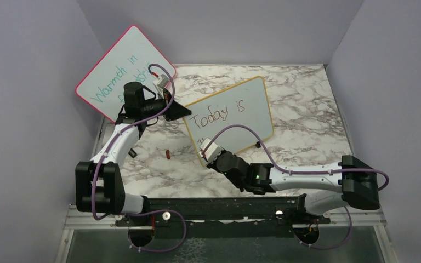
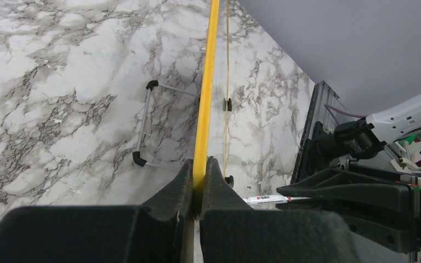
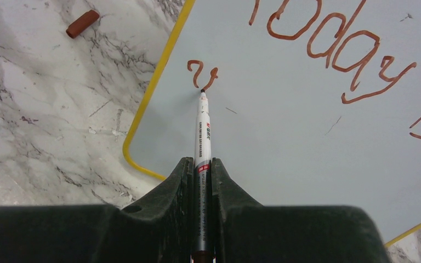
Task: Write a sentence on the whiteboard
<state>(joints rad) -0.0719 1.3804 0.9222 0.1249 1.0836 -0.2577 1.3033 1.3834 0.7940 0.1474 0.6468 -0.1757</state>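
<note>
my left gripper (image 2: 198, 176) is clenched on the thin yellow frame edge of the whiteboard (image 1: 235, 112), which stands tilted near the middle of the marble table (image 1: 312, 109), its rounded near corner pointing at my right arm. my right gripper (image 3: 200, 171) is grasping the marker (image 3: 203, 129), a slim white barrel with red print. its dark tip touches the board just below a small curled stroke (image 3: 202, 74) that sits close to the board's left edge. the sentence (image 1: 218, 113) reads "today is" so far, in thin red-brown lines. below and right of my tip the smooth pale surface runs to the far yellow rim, with a few short thin dark marks on it. left of the rim, veined grey-white marble spreads out, with the red-brown cap (image 3: 82, 23) lying on it, well apart from the board. a thin wire stand (image 2: 145, 123) with black tips sits just beside the frame near my left gripper. the pink-framed board (image 1: 123, 68) leans at the back left wall, behind my left arm.
</note>
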